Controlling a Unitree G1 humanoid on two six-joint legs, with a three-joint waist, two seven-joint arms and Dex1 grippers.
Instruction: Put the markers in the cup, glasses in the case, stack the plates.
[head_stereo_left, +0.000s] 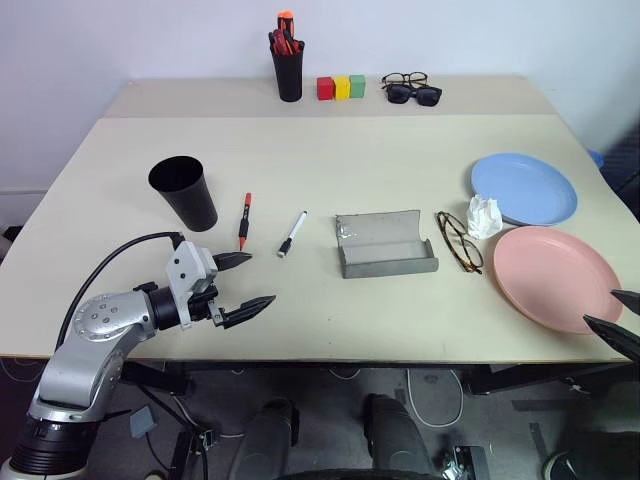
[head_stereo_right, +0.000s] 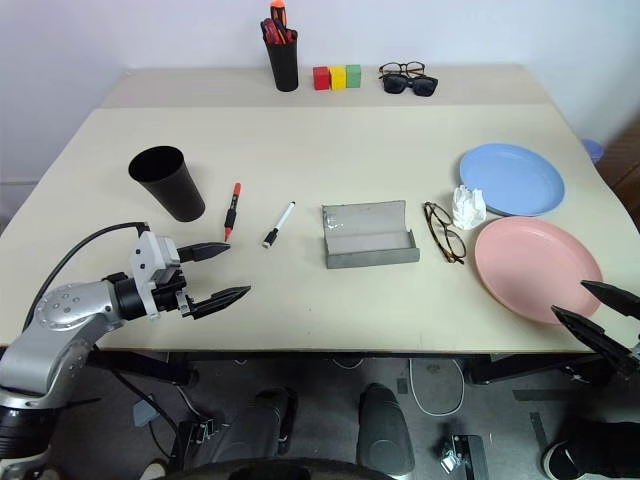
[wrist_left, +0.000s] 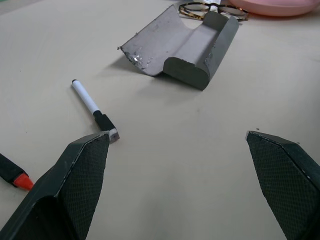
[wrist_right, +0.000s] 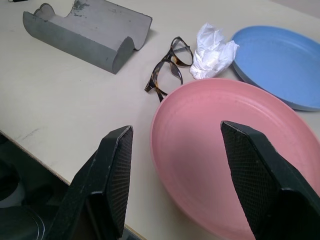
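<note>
On your desk (head_stereo_left: 330, 170), the black cup (head_stereo_left: 184, 192) stood upright at about 10 o'clock from the middle. Just to its 3 o'clock lay the red marker (head_stereo_left: 244, 220), and a little further the same way the white marker (head_stereo_left: 292, 233) with its black cap toward you; neither touched the cup or the other. The grey case (head_stereo_left: 385, 244) lay open near the centre, empty. The glasses (head_stereo_left: 458, 240) rested folded at its 3 o'clock, close beside it and apart from it, with a crumpled white tissue (head_stereo_left: 484, 216) just beyond them. The blue plate (head_stereo_left: 524, 188) sat at 2 o'clock from the case and the pink plate (head_stereo_left: 556, 276) at 4 o'clock, side by side and unstacked, their rims very near each other.

Your left gripper (head_stereo_left: 241, 285) hovered over the near edge of the desk at 7 o'clock from the white marker, its fingers spread wide and holding nothing. Your right gripper (head_stereo_right: 598, 312) hung at the near rim of the pink plate, fingers parted with nothing between them.

At the desk's far edge, at 12 o'clock, stood a pen holder (head_stereo_left: 288, 62) full of red-orange pens, then three coloured blocks (head_stereo_left: 341, 87), then two more pairs of spectacles (head_stereo_left: 411, 89).
</note>
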